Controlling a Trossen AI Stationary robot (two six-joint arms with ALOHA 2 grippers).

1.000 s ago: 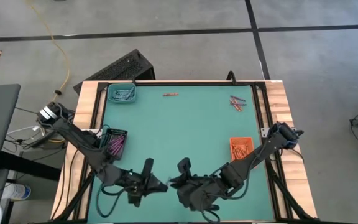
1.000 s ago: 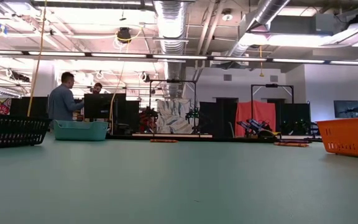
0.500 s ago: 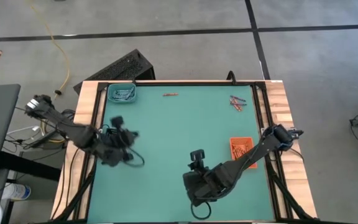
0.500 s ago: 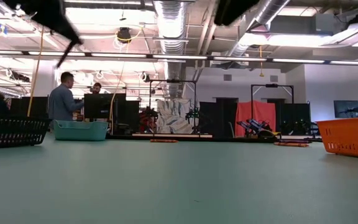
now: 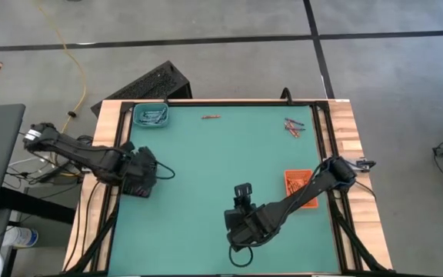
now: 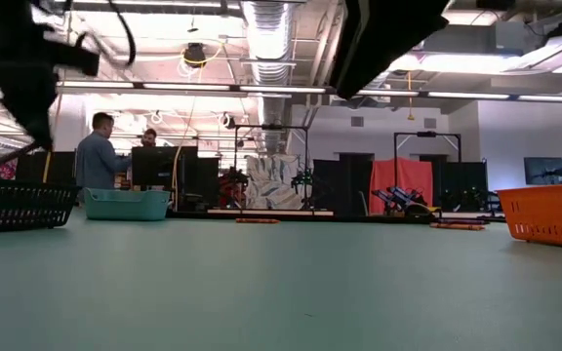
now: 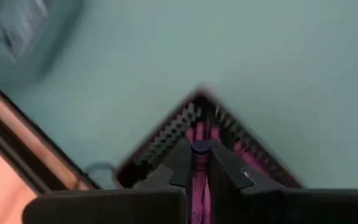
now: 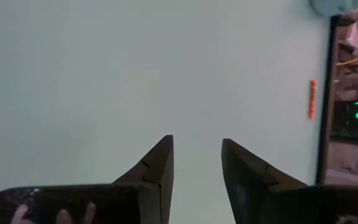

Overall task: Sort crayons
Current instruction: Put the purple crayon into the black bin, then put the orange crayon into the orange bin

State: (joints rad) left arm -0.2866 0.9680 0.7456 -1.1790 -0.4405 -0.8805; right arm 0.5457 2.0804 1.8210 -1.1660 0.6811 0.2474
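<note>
Overhead, left end effector [image 7: 199,163] pinches a purple crayon [image 7: 199,149] above the black tray [image 7: 166,134]; right end effector [image 8: 196,163] spread.

Both arms raised over the counter, left end effector clamped on a purple crayon, right end effector parted and empty.

The left arm is extended in from nine o'clock, with the left end effector [image 7: 200,163] carried at the counter's nine o'clock edge; a purple crayon [image 7: 199,171] is pinched between its nearly closed fingers. The right arm is folded in from three o'clock, with the right end effector [image 8: 197,163] held at about six o'clock and its fingers [image 8: 160,163] spread apart.
</note>
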